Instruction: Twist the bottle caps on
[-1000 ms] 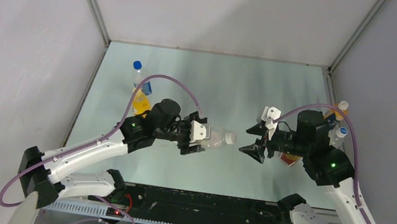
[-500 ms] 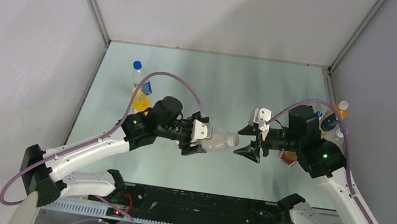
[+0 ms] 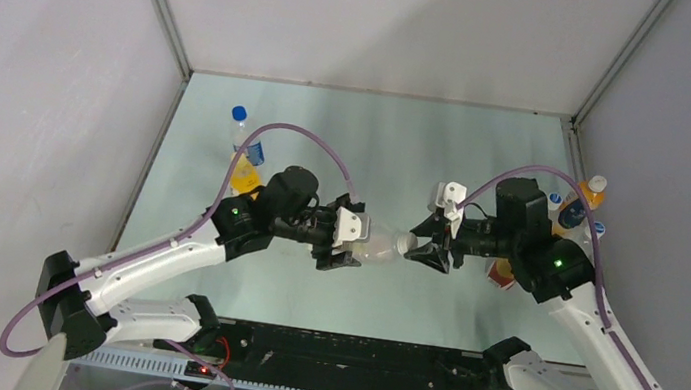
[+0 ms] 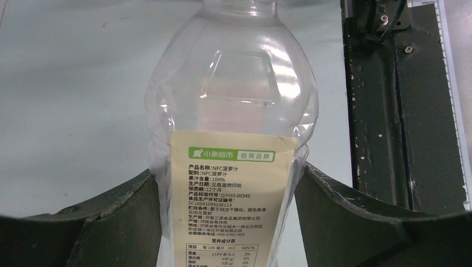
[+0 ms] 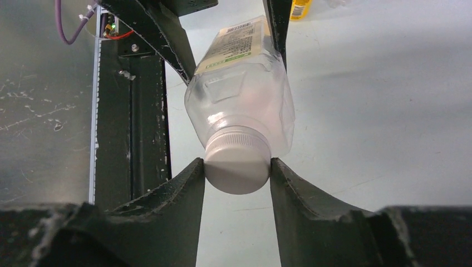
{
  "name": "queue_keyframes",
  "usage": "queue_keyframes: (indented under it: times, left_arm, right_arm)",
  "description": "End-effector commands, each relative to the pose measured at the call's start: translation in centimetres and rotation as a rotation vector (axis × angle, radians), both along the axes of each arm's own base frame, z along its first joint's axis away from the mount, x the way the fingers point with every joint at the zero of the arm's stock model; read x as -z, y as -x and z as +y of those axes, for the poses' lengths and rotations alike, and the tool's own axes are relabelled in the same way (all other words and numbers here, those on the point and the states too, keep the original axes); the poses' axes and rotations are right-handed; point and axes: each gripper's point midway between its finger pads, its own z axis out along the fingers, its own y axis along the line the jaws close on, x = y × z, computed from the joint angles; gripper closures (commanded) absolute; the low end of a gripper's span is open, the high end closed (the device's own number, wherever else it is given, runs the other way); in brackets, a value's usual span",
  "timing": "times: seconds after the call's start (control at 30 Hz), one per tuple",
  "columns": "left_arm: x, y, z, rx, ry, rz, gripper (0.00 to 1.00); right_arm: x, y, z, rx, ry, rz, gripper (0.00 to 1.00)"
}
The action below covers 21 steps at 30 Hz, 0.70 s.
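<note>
White cap (image 5: 237, 158) on the clear bottle (image 4: 234, 100), being clamped by the left gripper (image 4: 228, 173), is now being pinched by the newly arrived right gripper (image 5: 236, 166), so tightening is being set up.

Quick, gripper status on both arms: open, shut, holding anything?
Left gripper: closed on the clear bottle, around its body.
Right gripper: closed on the white cap at that bottle's neck.

The bottle (image 4: 234, 83) is clear, glossy plastic with a matt paper label (image 4: 231, 189). Its white cap (image 5: 237, 165) is ribbed plastic. The pale surface (image 3: 399, 142) looks smooth and faintly shiny.
</note>
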Motion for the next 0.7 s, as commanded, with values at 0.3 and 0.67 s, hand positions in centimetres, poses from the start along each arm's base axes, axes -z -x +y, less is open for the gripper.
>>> queue_keyframes:
  times: [0.3,0.67]
  left_arm:
    - [-3.8,-2.4,-0.7,-0.09,0.103,-0.152,1.0]
    - [-5.7,-4.5,0.3,-0.399,0.187,-0.446,1.0]
  right_arm:
    - [-1.9,-1.7,0.9,0.189,-0.078,0.201,0.95]
    - [-2.8,-4.8,-0.6,0.69,-0.297,0.571,1.0]
